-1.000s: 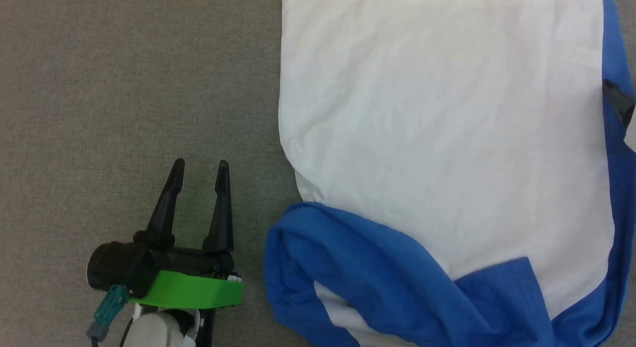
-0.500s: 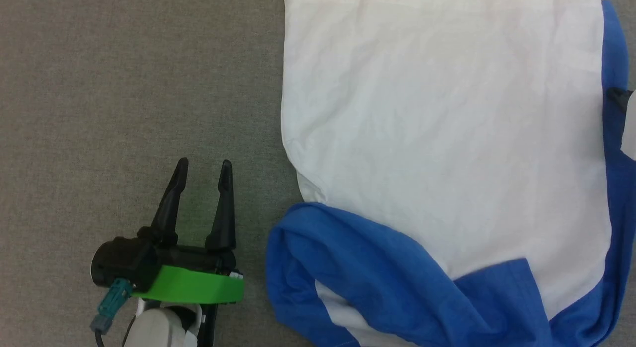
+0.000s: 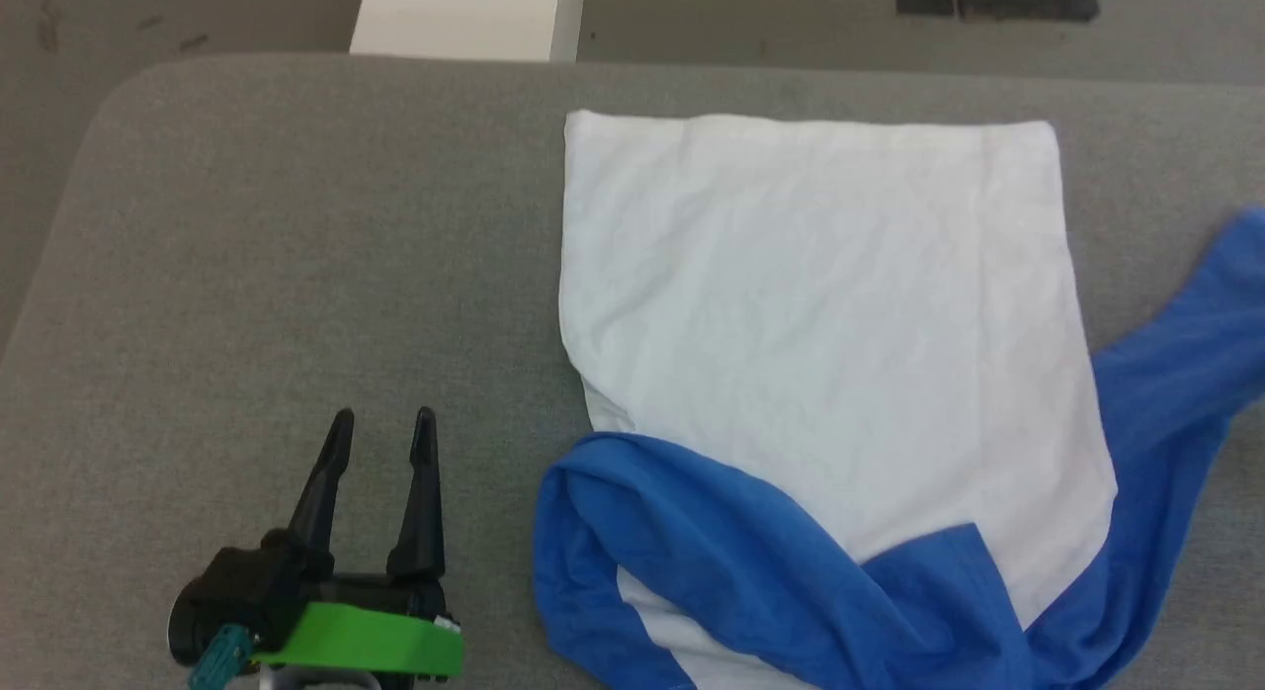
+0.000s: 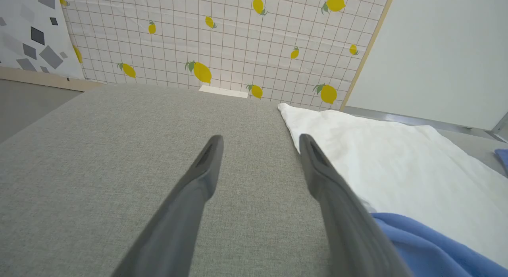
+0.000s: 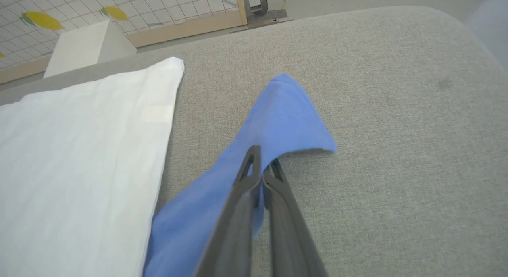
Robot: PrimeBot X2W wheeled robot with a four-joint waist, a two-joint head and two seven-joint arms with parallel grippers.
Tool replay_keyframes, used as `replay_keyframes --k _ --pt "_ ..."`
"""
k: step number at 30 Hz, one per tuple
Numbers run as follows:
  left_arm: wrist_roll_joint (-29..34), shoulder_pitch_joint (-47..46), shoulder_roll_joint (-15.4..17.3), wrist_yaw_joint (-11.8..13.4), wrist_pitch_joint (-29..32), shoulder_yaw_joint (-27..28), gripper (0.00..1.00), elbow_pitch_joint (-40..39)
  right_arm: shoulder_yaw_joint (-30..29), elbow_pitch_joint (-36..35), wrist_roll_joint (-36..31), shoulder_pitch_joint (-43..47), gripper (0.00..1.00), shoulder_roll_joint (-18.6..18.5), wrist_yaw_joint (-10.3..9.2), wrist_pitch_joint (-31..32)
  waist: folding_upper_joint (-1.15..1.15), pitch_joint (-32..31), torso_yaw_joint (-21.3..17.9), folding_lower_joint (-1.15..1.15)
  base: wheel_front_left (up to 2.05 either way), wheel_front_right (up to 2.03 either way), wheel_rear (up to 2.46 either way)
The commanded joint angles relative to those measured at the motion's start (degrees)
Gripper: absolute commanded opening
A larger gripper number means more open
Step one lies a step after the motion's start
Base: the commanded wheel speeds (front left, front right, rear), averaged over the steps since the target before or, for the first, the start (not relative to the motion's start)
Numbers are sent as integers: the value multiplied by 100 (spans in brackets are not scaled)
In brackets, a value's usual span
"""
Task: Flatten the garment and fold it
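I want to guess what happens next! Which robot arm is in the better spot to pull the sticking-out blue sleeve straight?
The right arm. Its jaws are shut on the blue sleeve of the shirt. The left arm has its jaws open over bare grey cushion beside the shirt, holding nothing.

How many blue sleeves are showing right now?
2. The near sleeve lies bunched over the garment's near end; the right sleeve is pinched by the right gripper.
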Motion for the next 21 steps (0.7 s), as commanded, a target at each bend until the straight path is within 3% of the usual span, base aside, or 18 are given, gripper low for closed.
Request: replay_keyframes --k 1,12,21 --pt "-74 119 -20 29 -21 31 100 -6 -155 -106 81 188 0 70 -8 -77 0 -565 -81 0 0 0 0" --pt "-132 805 41 158 17 163 100 -57 -726 -1260 90 1106 0 482 -8 -232 0 -1457 -97 0 0 0 0" --pt "-176 1133 86 221 142 162 100 -238 240 -2264 207 1198 0 521 -8 -51 0 -1794 -21 0 0 0 0"
